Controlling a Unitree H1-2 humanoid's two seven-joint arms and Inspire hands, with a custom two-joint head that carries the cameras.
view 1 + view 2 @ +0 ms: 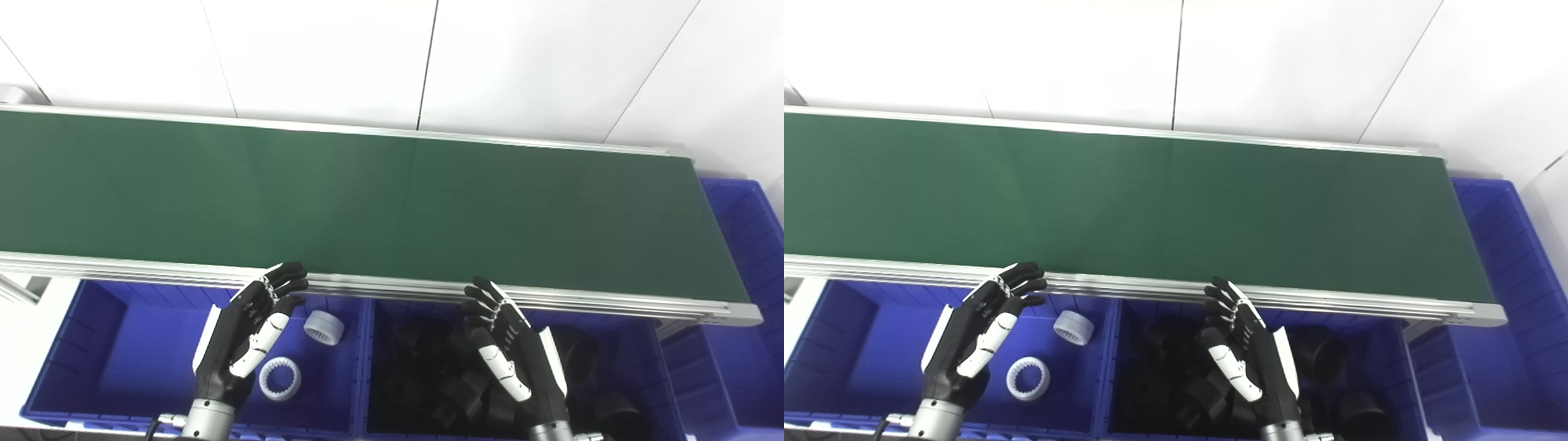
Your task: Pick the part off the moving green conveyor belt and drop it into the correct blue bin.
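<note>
Left eye view: belt (367,202) bare, we see no part on it. Left robot hand (248,334) and right robot hand (508,349) released, empty, just below belt. White rings (280,378) in left bin (92,343), black parts (441,380) in middle bin (367,367). We judge pick pending.

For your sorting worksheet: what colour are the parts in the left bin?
White parts, clearest in the left eye view.
</note>
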